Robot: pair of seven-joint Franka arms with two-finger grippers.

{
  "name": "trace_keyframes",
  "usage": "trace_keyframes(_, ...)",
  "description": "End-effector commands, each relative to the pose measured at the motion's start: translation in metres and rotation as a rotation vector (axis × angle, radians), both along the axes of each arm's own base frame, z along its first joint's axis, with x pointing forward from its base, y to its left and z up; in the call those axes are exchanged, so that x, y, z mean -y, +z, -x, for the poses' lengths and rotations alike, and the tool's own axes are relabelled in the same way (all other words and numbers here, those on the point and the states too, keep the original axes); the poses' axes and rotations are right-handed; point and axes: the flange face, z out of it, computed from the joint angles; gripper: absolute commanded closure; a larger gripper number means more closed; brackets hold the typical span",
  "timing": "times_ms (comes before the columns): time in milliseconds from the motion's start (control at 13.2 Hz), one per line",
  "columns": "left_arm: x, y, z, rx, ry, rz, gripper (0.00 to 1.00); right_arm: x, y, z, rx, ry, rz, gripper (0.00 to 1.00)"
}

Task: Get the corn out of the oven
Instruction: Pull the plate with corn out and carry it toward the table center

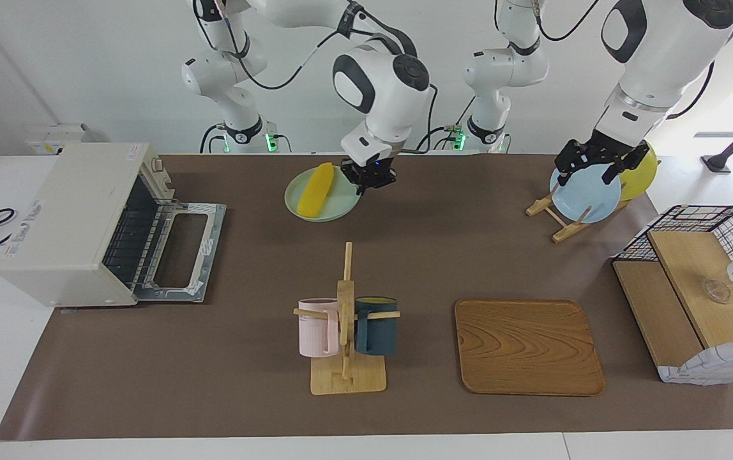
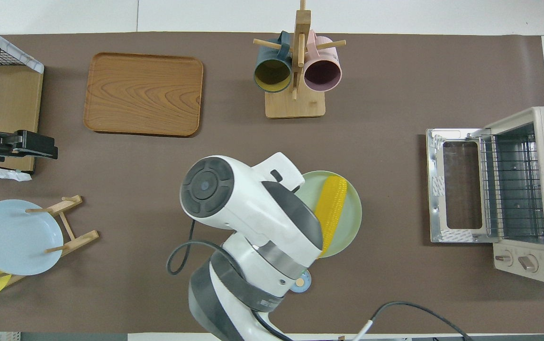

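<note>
Across the counter (image 1: 405,255), in the facing view, the corn (image 1: 314,190) lies on a pale green plate (image 1: 334,206) held above the counter's middle, well clear of the oven (image 1: 66,223), whose door hangs open. The right claw (image 1: 370,181) is pinched tight on the plate's rim. The left claw (image 1: 590,167) waits, spread wide, high up between the plate rack and the wooden shelf.

From overhead, the corn (image 2: 331,208) and plate (image 2: 350,215) sit beside the right arm, apart from the empty-looking oven (image 2: 523,189). The removal seems done; setting the plate down likely remains.
</note>
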Motion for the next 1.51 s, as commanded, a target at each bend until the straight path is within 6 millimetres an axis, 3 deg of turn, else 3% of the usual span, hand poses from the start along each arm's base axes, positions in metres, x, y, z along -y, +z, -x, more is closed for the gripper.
trace_keyframes(0,-0.006,0.000,0.006,0.019,-0.004,0.010,0.00,-0.059,-0.036,-0.009,0.011,-0.034,-0.005,1.00)
trace_keyframes(76,-0.013,-0.002,0.006,0.017,-0.003,0.010,0.00,-0.069,-0.037,-0.010,0.052,-0.049,-0.066,1.00)
trace_keyframes(227,-0.016,-0.002,0.006,0.014,-0.007,0.009,0.00,-0.079,-0.063,0.000,0.064,-0.053,-0.081,1.00)
trace_keyframes(530,-0.022,-0.007,0.006,0.010,-0.047,0.009,0.00,-0.081,-0.117,0.012,0.090,-0.041,-0.149,1.00)
trace_keyframes(757,-0.024,-0.008,0.008,0.009,-0.056,0.008,0.00,-0.073,-0.122,0.005,0.083,-0.069,-0.172,1.00)
trace_keyframes(984,-0.023,-0.009,0.009,0.005,-0.057,0.008,0.00,-0.078,-0.117,0.001,0.103,-0.043,-0.228,0.68)
trace_keyframes(1136,-0.023,-0.009,0.009,0.007,-0.057,0.008,0.00,-0.087,-0.098,-0.002,0.137,-0.031,-0.273,0.60)
trace_keyframes(1211,-0.022,-0.008,0.009,0.010,-0.059,0.008,0.00,-0.080,-0.090,-0.010,0.143,-0.044,-0.277,0.60)
trace_keyframes(1287,-0.018,-0.008,0.008,0.015,-0.066,0.015,0.00,-0.063,-0.068,-0.021,0.149,-0.044,-0.277,0.60)
trace_keyframes(1438,-0.008,-0.010,0.007,0.016,-0.084,0.064,0.00,-0.017,-0.025,-0.046,0.132,-0.045,-0.268,0.59)
